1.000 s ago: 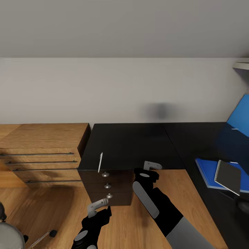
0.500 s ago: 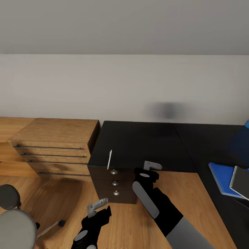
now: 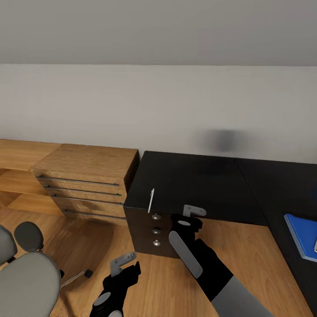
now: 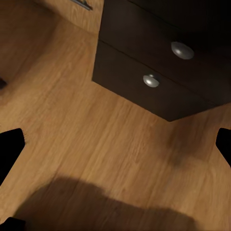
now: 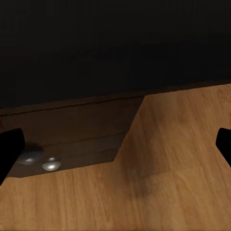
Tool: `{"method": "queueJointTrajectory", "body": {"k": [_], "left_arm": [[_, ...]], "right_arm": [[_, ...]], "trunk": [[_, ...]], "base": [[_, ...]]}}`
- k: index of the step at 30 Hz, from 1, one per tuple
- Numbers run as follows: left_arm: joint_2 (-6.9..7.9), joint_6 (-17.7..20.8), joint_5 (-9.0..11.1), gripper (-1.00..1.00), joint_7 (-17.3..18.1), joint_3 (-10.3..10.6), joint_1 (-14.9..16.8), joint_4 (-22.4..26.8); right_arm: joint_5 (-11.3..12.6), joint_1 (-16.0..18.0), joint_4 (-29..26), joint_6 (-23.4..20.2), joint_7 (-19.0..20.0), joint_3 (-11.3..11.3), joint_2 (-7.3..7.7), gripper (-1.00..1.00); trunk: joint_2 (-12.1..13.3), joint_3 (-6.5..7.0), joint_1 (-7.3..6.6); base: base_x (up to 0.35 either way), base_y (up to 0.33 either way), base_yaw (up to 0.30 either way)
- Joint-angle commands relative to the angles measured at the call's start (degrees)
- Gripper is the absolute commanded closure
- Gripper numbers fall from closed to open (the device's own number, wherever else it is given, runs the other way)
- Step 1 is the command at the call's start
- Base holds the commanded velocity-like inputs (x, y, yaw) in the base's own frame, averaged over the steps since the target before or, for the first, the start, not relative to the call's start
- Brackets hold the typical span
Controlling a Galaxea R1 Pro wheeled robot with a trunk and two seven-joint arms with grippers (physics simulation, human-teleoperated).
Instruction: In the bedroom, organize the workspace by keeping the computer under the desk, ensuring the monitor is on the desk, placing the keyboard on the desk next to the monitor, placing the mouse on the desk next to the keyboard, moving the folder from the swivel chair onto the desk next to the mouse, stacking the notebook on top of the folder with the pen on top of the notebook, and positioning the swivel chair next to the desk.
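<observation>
The desk shows as a glossy black top against the wall. A thin white pen stands at its front left edge. The blue folder lies on the desk at the far right, cut off by the frame, with a sliver of the notebook on it. At the lower left is the grey swivel chair on the floor. My left gripper hangs open over the floor, below the pen. My right gripper is open in front of the desk's front edge, empty.
A dark drawer unit with round silver knobs sits under the desk's left end. A light wooden drawer chest stands left of it. Wooden floor spreads between me and the desk.
The whole view has swung left: the chair has come further in at lower left, while the folder and notebook slid to the right edge. Both arms keep their pose.
</observation>
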State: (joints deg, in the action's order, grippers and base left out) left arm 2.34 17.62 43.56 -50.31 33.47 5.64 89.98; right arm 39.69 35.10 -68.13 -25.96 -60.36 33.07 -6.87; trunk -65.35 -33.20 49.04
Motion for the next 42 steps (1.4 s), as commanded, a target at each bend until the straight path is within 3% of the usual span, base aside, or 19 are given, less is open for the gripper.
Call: {"method": "queueJointTrajectory", "body": {"k": [1,7,20,25,29,34,37,42], "left_arm": [[0.05,0.2,0.2,-1.0,-0.4,0.1,0.1,0.1],[0.04,0.2,0.1,-1.0,-0.4,0.1,0.1,0.1],[0.04,0.2,-0.1,-1.0,-0.4,0.2,0.1,0.0],[0.04,0.2,-0.1,-1.0,-0.4,0.2,0.1,0.0],[0.04,0.2,-0.1,-1.0,-0.4,0.2,0.1,0.0],[0.04,0.2,-0.1,-1.0,-0.4,0.2,0.1,0.0],[0.04,0.2,-0.1,-1.0,-0.4,0.2,0.1,-0.1],[0.04,0.2,-0.1,-1.0,-0.4,0.2,0.1,-0.1]], "right_arm": [[0.2,0.1,-0.1,-0.5,-0.4,0.1,0.02,-1.0],[0.2,0.1,-0.1,-0.5,-0.4,0.1,0.02,-1.0],[-0.9,0.1,0.7,-0.5,-0.3,0.2,0.02,-1.0],[-1.7,0.0,2.0,-0.5,2.3,0.3,0.12,-1.0],[-4.0,0.1,2.6,-0.5,7.9,0.5,0.34,-1.0],[-9.9,0.1,4.5,0.7,17.3,0.5,0.53,-1.0],[-14.7,0.0,7.8,4.4,23.6,0.5,0.54,-1.0],[-19.8,0.1,13.5,7.2,28.1,0.5,0.15,-1.0]], "trunk": [[0.0,-0.12,0.0],[0.0,-0.53,0.0],[0.0,-1.39,0.0],[0.0,-1.6,0.0],[0.0,-1.65,0.0],[0.0,-1.67,0.0],[0.0,-1.67,0.0],[0.0,-1.67,0.0]], "base": [[0.0,0.0,0.19],[0.036,0.0,0.191],[0.288,0.0,0.193],[0.255,0.0,0.124],[0.182,0.0,0.034],[0.055,0.0,0.01],[0.014,0.0,0.002],[0.004,0.0,0.001]]}}
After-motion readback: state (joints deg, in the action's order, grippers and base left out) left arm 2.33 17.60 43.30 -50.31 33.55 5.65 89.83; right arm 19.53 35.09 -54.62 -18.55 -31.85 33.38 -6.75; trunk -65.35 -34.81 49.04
